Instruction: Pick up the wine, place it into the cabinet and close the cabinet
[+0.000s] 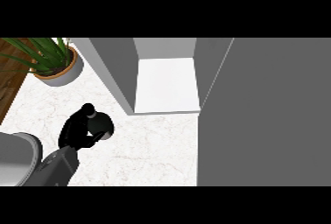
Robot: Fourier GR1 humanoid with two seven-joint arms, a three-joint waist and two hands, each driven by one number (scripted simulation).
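Observation:
The wine bottle [102,124] is a dark, rounded shape seen from above, standing on the white marble counter [149,148] left of the cabinet. My left hand [74,130] comes in from the lower left and is curled round the bottle's left side, hiding part of it. The cabinet [165,83] is open, showing a white, bare floor inside. Its grey door [265,113] swings out toward me and fills the right half of the view. My right hand shows nowhere.
A potted green plant [55,61] stands at the back left, near the counter's wooden edge [9,94]. A grey rounded shape [16,159] sits at the left edge beside my forearm. The cabinet's grey left wall [113,74] stands just behind the bottle.

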